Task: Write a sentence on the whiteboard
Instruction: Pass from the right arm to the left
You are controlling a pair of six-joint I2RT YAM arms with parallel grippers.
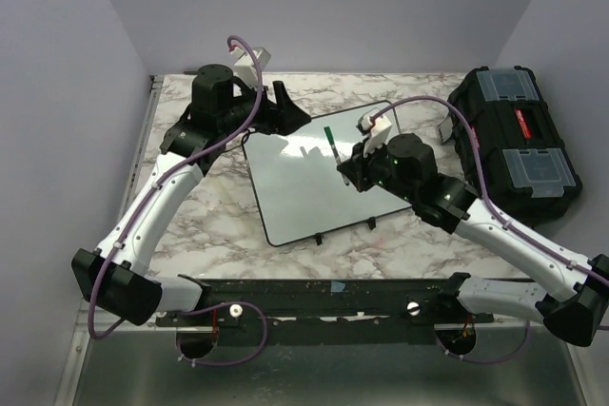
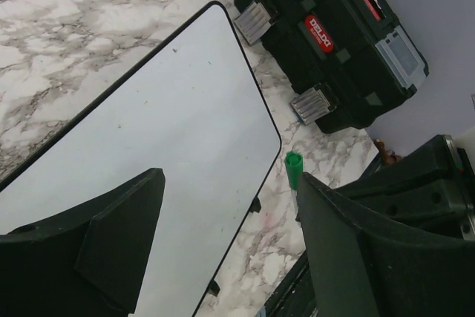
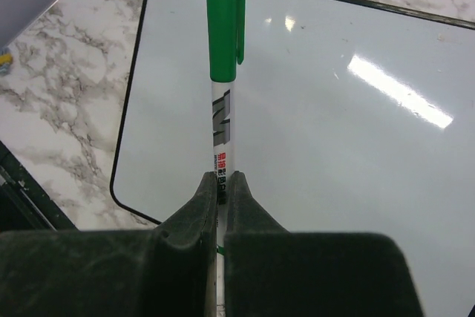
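Note:
The whiteboard (image 1: 314, 187) (image 2: 171, 146) (image 3: 356, 168) lies flat on the marble table, its white surface bare apart from tiny specks. No sentence shows on it. A marker with a green cap (image 3: 225, 24) (image 1: 330, 143) (image 2: 294, 170) is clamped by its white barrel in my right gripper (image 1: 350, 164) (image 3: 223, 178), which is shut on it. The capped end points away over the board's far part. My left gripper (image 1: 276, 113) (image 2: 230, 180) hangs over the board's far-left corner. It is open, with nothing between its fingers.
A black toolbox (image 1: 514, 145) (image 2: 326, 42) with clear lid compartments stands on the table to the right of the board. Grey walls close in the table at the back and sides. A black rail (image 1: 333, 292) runs along the near edge.

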